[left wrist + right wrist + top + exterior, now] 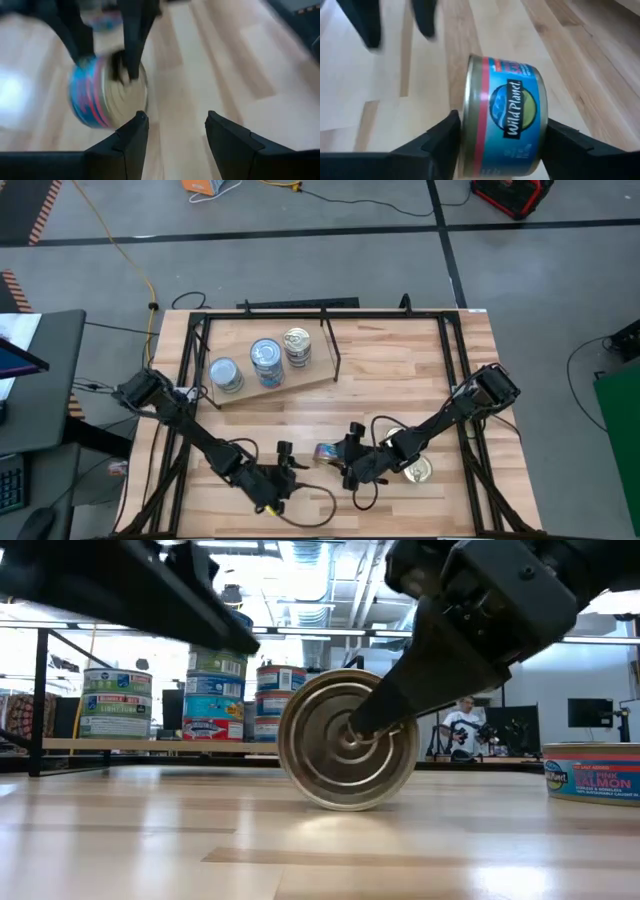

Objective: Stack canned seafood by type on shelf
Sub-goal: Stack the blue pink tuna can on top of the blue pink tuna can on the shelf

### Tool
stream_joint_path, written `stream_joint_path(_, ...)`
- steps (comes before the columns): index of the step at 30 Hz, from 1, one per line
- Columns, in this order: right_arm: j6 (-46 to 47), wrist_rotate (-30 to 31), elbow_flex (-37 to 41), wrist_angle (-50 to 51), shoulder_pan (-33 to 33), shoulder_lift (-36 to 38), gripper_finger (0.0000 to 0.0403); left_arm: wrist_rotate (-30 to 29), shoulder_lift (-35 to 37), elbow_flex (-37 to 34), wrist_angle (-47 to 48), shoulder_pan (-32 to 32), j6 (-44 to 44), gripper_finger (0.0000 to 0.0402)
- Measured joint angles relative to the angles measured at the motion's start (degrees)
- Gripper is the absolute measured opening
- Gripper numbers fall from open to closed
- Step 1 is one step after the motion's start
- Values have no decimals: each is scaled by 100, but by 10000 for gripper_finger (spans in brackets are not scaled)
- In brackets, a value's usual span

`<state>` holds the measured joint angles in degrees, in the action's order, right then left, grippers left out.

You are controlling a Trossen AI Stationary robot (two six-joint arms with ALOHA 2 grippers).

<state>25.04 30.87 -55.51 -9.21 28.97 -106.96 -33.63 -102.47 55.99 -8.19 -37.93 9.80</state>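
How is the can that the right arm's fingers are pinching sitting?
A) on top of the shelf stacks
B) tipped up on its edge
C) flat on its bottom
B: the can stands on its rim on the table, its round end facing sideways, pinched by the right gripper.

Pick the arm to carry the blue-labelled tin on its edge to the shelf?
Right. The right gripper already clamps the blue-labelled round tin held on edge; the left gripper is open and empty beside it.

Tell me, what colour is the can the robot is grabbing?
The can in the right gripper is bright blue with a red band, seen best in the right wrist view.
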Motion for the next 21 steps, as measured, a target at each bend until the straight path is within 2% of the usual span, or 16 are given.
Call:
stream_joint_path(4, -94, -342, -2, -62, -147, 14, 212, -411, 412, 0, 150, -130, -201, 190)
stream_joint_path(14, -392, -1112, 10, 81, -709, 260, 212, -597, 1474, 0, 629, -317, -399, 190)
stream_joint_path(18, -646, -1349, 2, 15, -933, 677, 212, -634, 1568, 0, 574, -436, -911, 190)
stream_joint_path(21, -768, -1567, 0, 22, -1094, 897, 212, -275, 1487, 0, 366, -436, -1086, 190)
